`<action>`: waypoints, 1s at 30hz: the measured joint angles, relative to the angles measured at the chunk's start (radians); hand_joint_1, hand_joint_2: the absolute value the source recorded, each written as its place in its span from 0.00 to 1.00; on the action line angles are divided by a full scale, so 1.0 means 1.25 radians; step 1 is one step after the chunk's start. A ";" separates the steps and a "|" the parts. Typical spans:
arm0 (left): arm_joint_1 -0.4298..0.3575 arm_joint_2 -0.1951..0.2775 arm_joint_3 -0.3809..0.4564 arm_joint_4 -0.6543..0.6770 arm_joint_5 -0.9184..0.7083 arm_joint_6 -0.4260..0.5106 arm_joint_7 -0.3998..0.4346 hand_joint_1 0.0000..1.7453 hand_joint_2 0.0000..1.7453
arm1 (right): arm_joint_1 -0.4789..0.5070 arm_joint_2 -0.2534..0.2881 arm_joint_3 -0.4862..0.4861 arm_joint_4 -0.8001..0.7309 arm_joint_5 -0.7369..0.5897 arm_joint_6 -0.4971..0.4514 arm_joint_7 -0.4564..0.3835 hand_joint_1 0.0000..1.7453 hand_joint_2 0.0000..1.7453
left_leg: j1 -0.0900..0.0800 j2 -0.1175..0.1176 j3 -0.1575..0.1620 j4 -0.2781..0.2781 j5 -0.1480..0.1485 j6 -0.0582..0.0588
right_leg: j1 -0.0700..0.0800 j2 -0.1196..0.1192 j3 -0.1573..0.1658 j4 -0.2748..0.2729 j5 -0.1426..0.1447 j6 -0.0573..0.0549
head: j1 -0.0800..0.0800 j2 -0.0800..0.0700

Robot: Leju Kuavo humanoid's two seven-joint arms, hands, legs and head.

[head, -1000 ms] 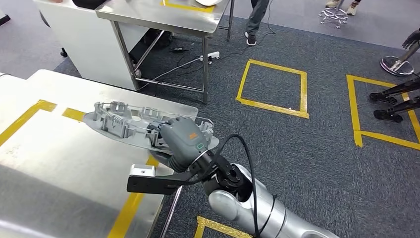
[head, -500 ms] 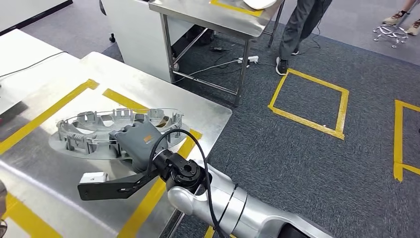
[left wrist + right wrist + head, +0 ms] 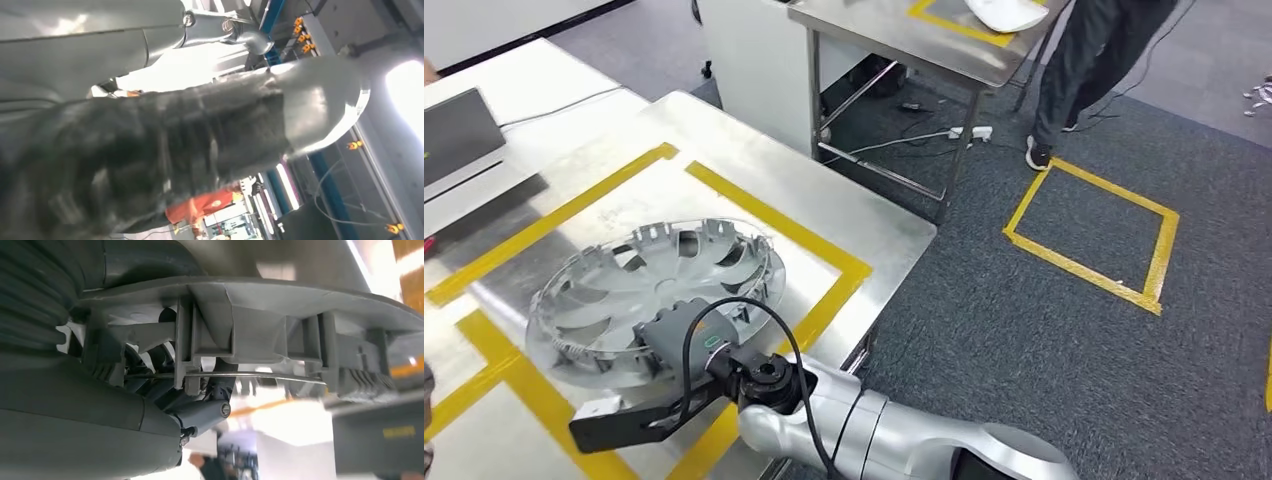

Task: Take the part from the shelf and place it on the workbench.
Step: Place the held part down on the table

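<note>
I see the right hand (image 3: 686, 336) gripping the near rim of the part (image 3: 652, 298), a grey wheel cover, over the steel workbench (image 3: 824, 215) inside yellow tape. Left hand (image 3: 150, 150) blurred; I cannot tell its state.

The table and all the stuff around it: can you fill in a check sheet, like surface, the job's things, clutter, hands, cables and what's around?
Surface: shiny metal workbench with yellow tape lines.
Job's things: grey wheel-cover part over the workbench, ribbed side up; resting or lifted, cannot tell.
Clutter: dark flat device on a white table beside the workbench.
Hands: right hand grips the part's near rim. Left hand is blurred; state unclear.
Cables: black cable loops over the right wrist; a power strip and cords lie on the floor.
Surroundings: grey carpet with yellow taped squares, a second metal table, a person's legs.
</note>
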 joint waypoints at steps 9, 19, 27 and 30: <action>-0.020 -0.019 -0.024 0.021 0.010 -0.006 -0.007 0.00 0.00 | -0.002 -0.003 0.022 0.100 -0.035 0.012 -0.009 1.00 1.00 | -0.009 -0.085 -0.008 -0.003 0.015 0.027 | -0.006 0.081 -0.091 0.194 -0.074 0.000 | 0.026 0.000; -0.027 -0.028 -0.038 0.031 0.012 -0.014 -0.022 0.00 0.00 | -0.017 0.001 0.026 0.187 -0.146 0.059 0.009 0.76 1.00 | -0.010 -0.087 -0.046 0.039 -0.005 -0.003 | 0.004 0.100 0.017 -0.033 0.030 -0.043 | 0.017 0.000; -0.022 -0.030 -0.045 0.033 0.012 -0.014 -0.029 0.00 0.00 | -0.035 -0.003 0.021 0.296 -0.173 0.093 0.080 0.00 1.00 | -0.002 -0.032 0.010 0.020 -0.014 -0.016 | 0.003 0.057 -0.006 -0.012 0.030 -0.027 | -0.008 0.000; -0.018 -0.028 -0.043 0.032 0.012 -0.014 -0.028 0.00 0.00 | -0.048 -0.001 0.019 0.313 -0.157 0.069 0.099 0.00 1.00 | -0.006 -0.036 0.032 -0.006 -0.015 0.007 | 0.006 0.054 -0.012 -0.002 0.025 -0.015 | -0.004 0.000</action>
